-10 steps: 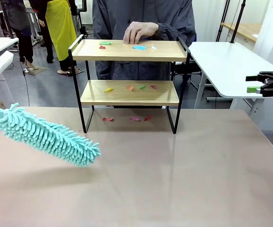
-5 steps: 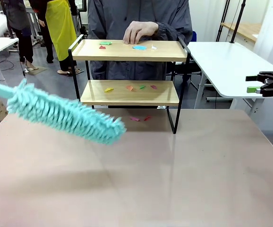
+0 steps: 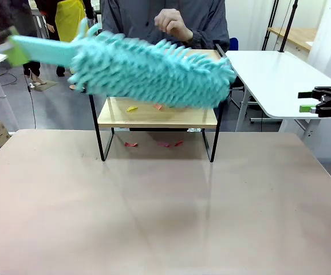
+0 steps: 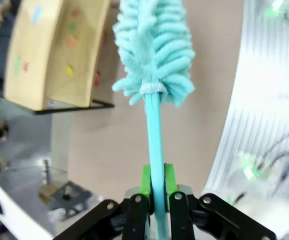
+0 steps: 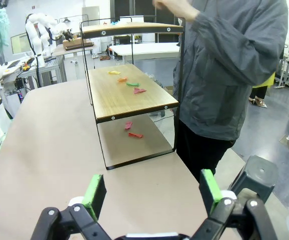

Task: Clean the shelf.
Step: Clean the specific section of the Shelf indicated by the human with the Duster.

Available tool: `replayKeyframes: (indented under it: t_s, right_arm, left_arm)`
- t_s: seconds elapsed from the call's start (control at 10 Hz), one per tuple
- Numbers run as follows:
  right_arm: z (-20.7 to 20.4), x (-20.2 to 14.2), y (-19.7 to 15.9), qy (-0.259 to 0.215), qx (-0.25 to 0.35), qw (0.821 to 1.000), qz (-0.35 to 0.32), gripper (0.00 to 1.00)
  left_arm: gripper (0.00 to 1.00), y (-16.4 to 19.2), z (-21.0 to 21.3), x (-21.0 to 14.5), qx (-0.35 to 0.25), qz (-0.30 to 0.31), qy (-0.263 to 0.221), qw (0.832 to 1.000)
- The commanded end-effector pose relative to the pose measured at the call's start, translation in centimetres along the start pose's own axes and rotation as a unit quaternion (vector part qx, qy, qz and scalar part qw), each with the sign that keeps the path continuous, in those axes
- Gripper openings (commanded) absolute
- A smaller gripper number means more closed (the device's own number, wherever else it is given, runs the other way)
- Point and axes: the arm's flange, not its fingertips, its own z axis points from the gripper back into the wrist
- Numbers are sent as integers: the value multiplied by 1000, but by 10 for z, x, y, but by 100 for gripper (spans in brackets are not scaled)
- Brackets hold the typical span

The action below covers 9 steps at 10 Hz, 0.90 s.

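At shelf [image 3: 194, 117] top tier, teal duster [image 3: 154, 71] clamped in left gripper [image 4: 157, 182]

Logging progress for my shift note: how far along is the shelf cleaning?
Nothing looks done: coloured scraps lie on both boards of the shelf and on the table beneath. In hand: the left gripper clamps the teal duster, its head level with the top board. The right gripper sits open, idle. Left: sweeping every scrap off.

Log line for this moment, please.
left pincer: shut on duster | duster head: level with shelf top board | right pincer: open, off to side | paper scraps: on lower board
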Motion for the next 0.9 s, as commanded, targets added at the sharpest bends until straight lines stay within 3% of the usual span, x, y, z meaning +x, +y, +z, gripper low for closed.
replayKeyframes:
  t_s: [0.0,0.2,0.3,0.4,0.7,0.8]
  right_arm:
    - [-2,2,0,0,0,1000,2,100]
    - [-2,2,0,0,0,1000,2,100]
    - [-2,2,0,0,0,1000,2,100]
    - [-2,2,0,0,0,1000,2,100]
    - [-2,2,0,0,0,1000,2,100]
    - [-2,2,0,0,0,1000,2,100]
  left_arm:
    - [13,-2,-9,49,40,127,-13,991]
    - [13,-2,-23,83,22,182,-38,982]
    - [13,-1,-27,88,4,130,23,991]
    - [13,-8,-24,75,23,160,-22,987]
    - [13,-5,-35,88,12,160,-11,987]
    - [13,-16,-37,103,9,194,-38,980]
